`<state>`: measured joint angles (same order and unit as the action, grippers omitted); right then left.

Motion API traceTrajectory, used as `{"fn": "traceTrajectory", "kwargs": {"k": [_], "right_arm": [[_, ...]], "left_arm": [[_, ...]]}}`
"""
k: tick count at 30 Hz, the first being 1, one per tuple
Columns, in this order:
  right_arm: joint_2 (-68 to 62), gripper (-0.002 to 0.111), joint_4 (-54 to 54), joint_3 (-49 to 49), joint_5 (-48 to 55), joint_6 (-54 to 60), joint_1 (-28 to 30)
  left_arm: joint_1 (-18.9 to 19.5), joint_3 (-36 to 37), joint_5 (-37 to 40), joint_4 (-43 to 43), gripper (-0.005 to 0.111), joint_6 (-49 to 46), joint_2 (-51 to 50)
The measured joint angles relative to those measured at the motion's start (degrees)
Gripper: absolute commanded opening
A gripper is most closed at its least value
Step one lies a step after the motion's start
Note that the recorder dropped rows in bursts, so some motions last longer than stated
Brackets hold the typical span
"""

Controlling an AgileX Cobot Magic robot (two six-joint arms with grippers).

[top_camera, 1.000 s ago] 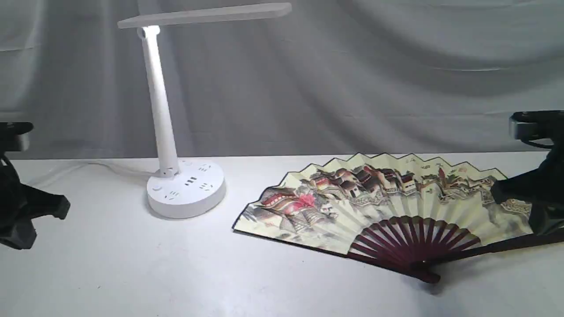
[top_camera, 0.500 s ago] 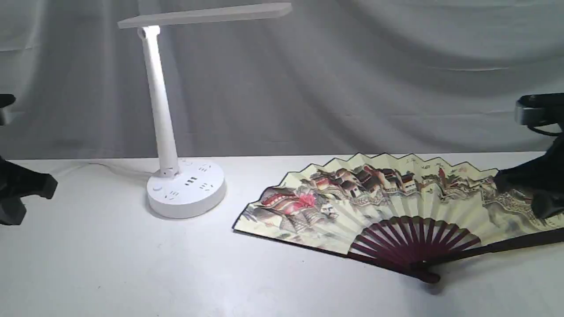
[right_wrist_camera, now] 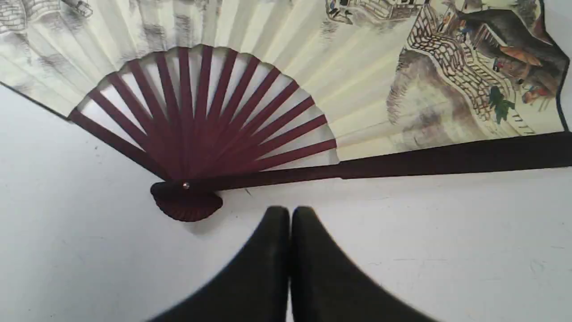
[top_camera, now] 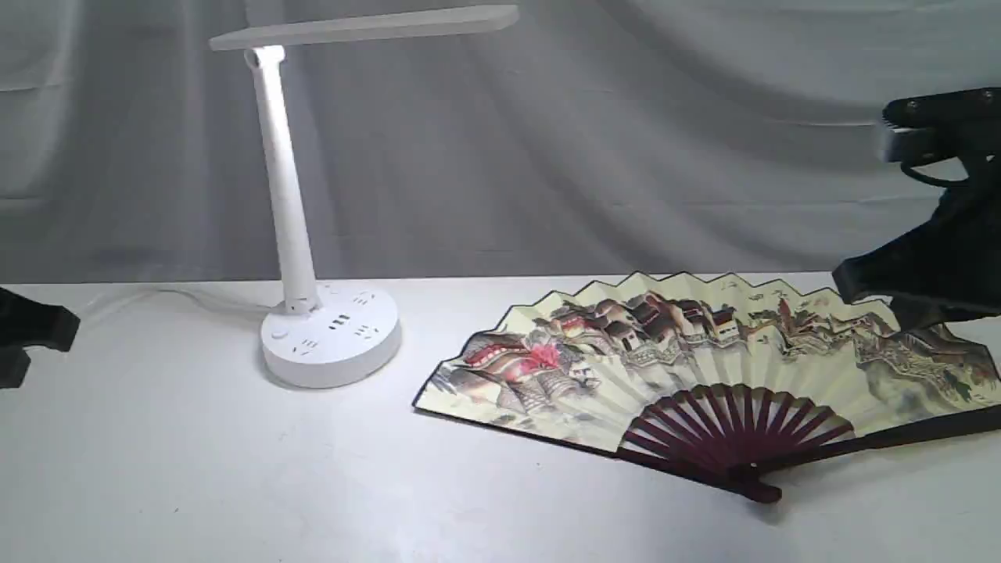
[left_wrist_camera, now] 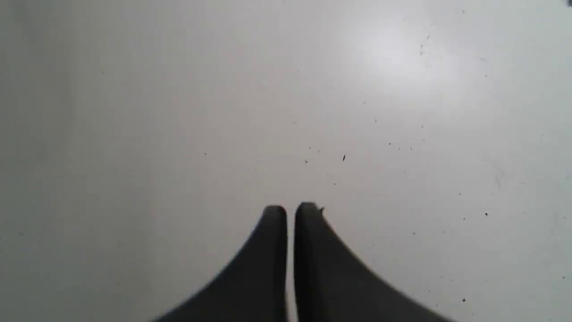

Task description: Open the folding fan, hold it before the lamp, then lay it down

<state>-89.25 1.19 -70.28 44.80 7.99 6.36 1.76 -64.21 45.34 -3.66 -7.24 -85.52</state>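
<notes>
Folding fan (top_camera: 704, 352): fully spread, flat on the white table (top_camera: 235, 485), right of the lamp (top_camera: 285, 195) and apart from its base. Its long axis runs left–right in the exterior view, with the pivot (top_camera: 762, 491) toward the camera and the leaf arc toward the grey draped backdrop (top_camera: 626, 156). Marks on the leaf are too small to read.

Left gripper (left_wrist_camera: 290, 208): fingers nearly touching, holding nothing, over bare table.

Right gripper (right_wrist_camera: 290, 210): fingers pressed together, empty, near the pivot.

The folding fan (top_camera: 704, 367) lies right of the lamp (top_camera: 313, 234).
</notes>
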Motion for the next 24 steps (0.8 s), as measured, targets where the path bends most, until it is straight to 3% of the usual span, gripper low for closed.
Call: {"fn": "traceTrajectory", "kwargs": {"k": [14, 24], "right_arm": [[9.78, 0.0, -0.64, 3.9, -2.12, -0.64, -0.09], [26.14, 0.0, -0.15, 4.01, -1.32, -0.64, -0.09]], "left_arm": [[0.0, 5.44, -5.48, -2.78, 0.0, -0.11, 20.45], [0.0, 5.95, -5.31, -4.67, 0.0, -0.2, 39.4]]}}
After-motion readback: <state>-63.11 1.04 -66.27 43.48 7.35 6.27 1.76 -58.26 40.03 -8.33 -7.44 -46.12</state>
